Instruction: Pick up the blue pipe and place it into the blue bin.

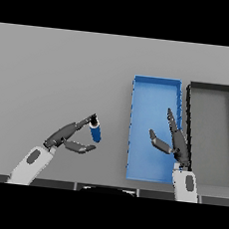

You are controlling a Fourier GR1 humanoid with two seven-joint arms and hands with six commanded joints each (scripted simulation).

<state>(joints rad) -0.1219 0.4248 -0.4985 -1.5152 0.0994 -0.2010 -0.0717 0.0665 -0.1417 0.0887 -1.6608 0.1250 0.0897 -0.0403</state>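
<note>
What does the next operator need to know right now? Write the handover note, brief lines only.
Left hand: at the blue pipe, fingertips touching its dark top end; a firm grasp cannot be confirmed from this view.
Right hand: open, fingers straight, holding nothing, over the right edge of the blue bin.
Blue pipe: left of the blue bin, outside it; whether it is lifted off the table is unclear.
Black bin: directly right of the blue one, nothing seen in it.
Done: left hand has reached the pipe.
Left: secure the grip, lift, carry right, release into the blue bin.
</note>
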